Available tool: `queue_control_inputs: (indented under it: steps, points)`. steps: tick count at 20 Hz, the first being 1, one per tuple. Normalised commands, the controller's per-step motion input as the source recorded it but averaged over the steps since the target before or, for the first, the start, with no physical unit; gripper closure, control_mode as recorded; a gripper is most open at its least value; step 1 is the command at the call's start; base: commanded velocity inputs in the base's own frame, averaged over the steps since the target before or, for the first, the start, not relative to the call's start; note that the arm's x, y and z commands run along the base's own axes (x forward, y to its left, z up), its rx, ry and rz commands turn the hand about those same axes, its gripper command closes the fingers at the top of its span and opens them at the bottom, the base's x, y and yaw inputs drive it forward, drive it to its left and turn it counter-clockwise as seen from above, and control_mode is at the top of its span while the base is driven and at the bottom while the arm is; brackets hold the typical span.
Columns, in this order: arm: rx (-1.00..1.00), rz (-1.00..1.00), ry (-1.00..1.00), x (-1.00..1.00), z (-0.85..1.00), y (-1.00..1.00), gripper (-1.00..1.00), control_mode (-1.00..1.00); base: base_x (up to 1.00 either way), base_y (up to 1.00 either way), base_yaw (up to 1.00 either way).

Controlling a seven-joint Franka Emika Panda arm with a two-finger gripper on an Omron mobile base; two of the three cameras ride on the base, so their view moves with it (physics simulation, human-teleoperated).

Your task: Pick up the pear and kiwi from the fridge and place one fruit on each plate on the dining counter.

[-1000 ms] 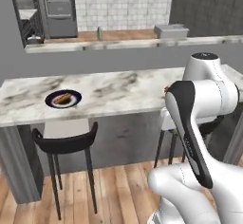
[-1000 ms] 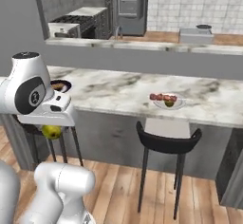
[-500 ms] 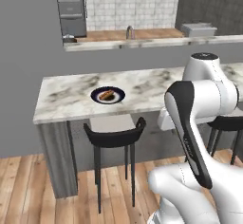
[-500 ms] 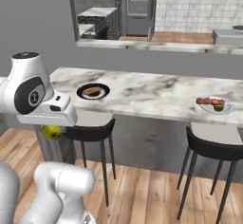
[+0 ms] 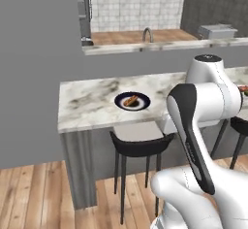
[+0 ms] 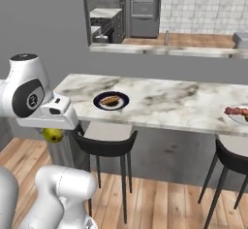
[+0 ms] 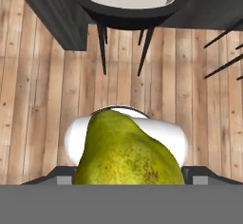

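Base views have slid sideways along the worktop [image 5: 92,102]: the base has driven, the things have not. Left, pear [image 6: 53,135] pinched in the pincer [image 7: 128,182], below worktop level; right, plate [image 6: 111,100] already bearing food, now nearer for delivery.

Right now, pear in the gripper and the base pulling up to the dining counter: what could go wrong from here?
1. The pear hangs low, below the dining counter top. It has to be lifted past the edge and could knock loose there.
2. The nearest plate already carries some food, so the pear may roll off it or push it aside.
3. A black stool stands right beneath that plate, and the arm may clip it when it swings up.
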Motion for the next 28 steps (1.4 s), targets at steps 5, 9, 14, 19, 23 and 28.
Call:
queue_control_inputs:
  steps: [5,9,14,19,23,28]
  points:
    - [0.00,0.00,0.00,0.00,0.00,0.00,1.00,1.00,0.57,0.00,0.00]
    - [0.00,0.00,0.00,0.00,0.00,0.00,1.00,1.00,0.49,0.00,0.00]
    - [0.00,0.00,0.00,0.00,0.00,0.00,1.00,1.00,0.29,0.07,0.00]
    - [0.00,0.00,0.00,0.00,0.00,0.00,1.00,1.00,0.32,0.17,0.00]
    - [0.00,0.00,0.00,0.00,0.00,0.00,1.00,1.00,0.41,0.15,0.00]
    - [0.00,0.00,0.00,0.00,0.00,0.00,1.00,1.00,0.40,0.09,0.00]
